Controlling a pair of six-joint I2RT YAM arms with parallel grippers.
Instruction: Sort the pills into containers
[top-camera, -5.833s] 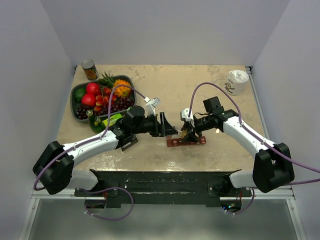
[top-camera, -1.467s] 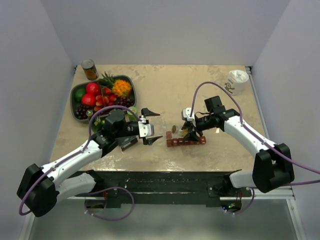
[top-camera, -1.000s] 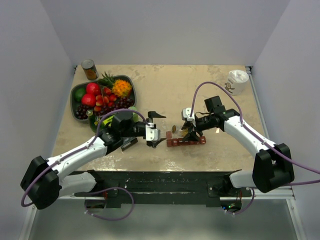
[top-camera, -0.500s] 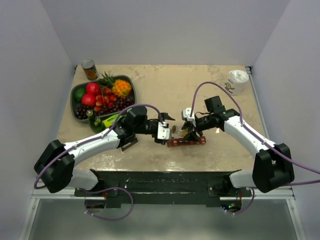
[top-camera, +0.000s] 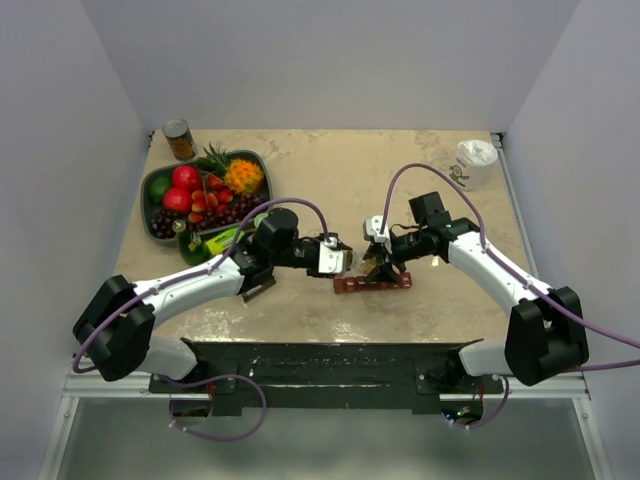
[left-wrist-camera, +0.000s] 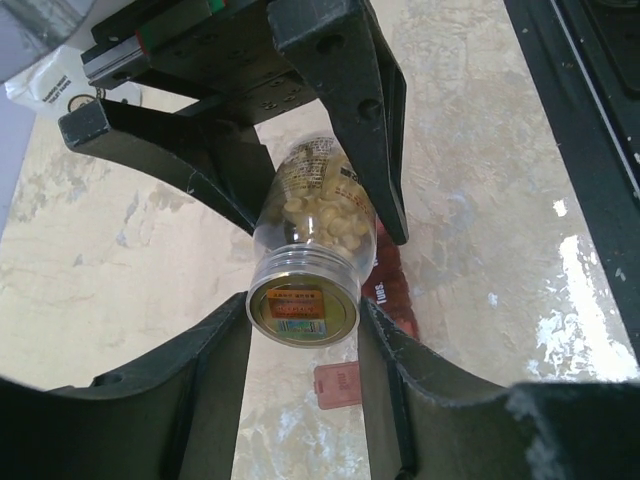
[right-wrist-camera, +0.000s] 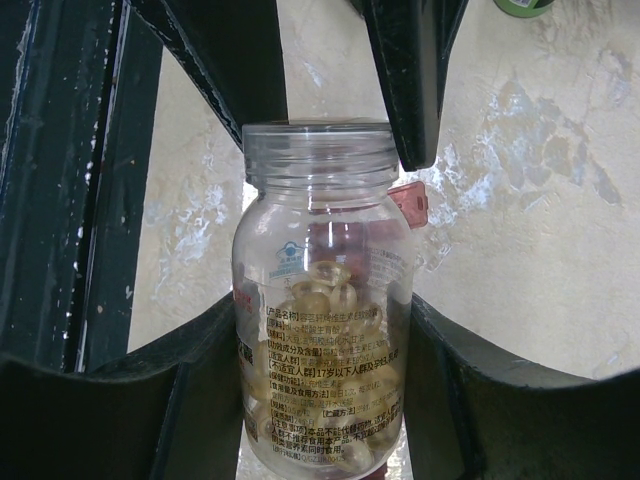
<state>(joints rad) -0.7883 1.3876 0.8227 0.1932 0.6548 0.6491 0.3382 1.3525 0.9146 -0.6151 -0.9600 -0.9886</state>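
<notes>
Fingers of the right gripper (right-wrist-camera: 320, 305) pinch the clear bottle (right-wrist-camera: 320, 200) by its body. Those of the left gripper (left-wrist-camera: 303, 315) press both sides of its threaded neck. Pills (right-wrist-camera: 325, 300) lie heaped inside it. Just beneath, the strip (top-camera: 372, 283) rests on the table (top-camera: 400, 180), one red lid (left-wrist-camera: 338, 385) sticking out. What its compartments hold cannot be made out. Whether the bottle's mouth is sealed is unclear, and from above the grippers hide the bottle.

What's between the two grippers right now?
A clear plastic pill bottle: body in the right gripper, neck inside the left gripper. Both wrist views show it.
</notes>
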